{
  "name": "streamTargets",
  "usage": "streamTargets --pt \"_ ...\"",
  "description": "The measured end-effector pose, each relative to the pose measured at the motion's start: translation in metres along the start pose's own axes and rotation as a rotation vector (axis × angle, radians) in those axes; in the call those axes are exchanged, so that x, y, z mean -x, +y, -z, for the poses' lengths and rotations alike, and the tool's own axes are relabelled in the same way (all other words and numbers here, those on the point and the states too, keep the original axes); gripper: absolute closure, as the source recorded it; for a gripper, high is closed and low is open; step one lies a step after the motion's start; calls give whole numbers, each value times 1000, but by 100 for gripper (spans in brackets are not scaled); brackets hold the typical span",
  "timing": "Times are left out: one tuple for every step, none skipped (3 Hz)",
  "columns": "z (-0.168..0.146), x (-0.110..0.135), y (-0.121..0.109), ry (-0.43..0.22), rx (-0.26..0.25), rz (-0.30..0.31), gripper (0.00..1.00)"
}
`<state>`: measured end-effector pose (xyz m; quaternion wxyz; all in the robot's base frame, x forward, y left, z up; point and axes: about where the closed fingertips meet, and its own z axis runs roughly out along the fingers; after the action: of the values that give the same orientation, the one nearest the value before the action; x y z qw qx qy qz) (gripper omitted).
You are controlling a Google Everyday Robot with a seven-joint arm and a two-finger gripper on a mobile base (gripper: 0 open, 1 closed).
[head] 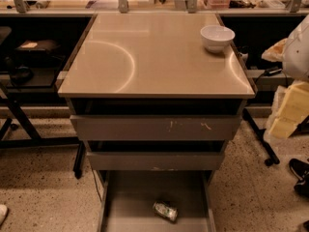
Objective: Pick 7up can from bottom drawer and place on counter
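Gripper [289, 111] out at the right edge, off the side of the bench [154, 57] and higher than its top; open or closed, cannot tell. Well apart from the can [165, 210]. Arm [295, 50] bunched above it, pale and bulky, tucked close and not reaching toward anything. Down low, drawer [135, 197] standing open, can lying on its side on the grey floor, right of centre, nothing touching it. Up top, white bowl [217, 36] sitting at the bench's far right corner, plenty of beige surface beside it. So: drawer open, that much ready. Reach down, grasp, lift and set-down on the bench all to come. By the look of it, the very start of the job.
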<state>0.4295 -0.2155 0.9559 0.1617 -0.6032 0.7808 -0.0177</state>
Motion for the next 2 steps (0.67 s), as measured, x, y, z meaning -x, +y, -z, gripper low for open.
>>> streamTargets --pt "-35 -6 31 -71 26 2 0" --pt "-86 -17 68 -160 36 7 0"
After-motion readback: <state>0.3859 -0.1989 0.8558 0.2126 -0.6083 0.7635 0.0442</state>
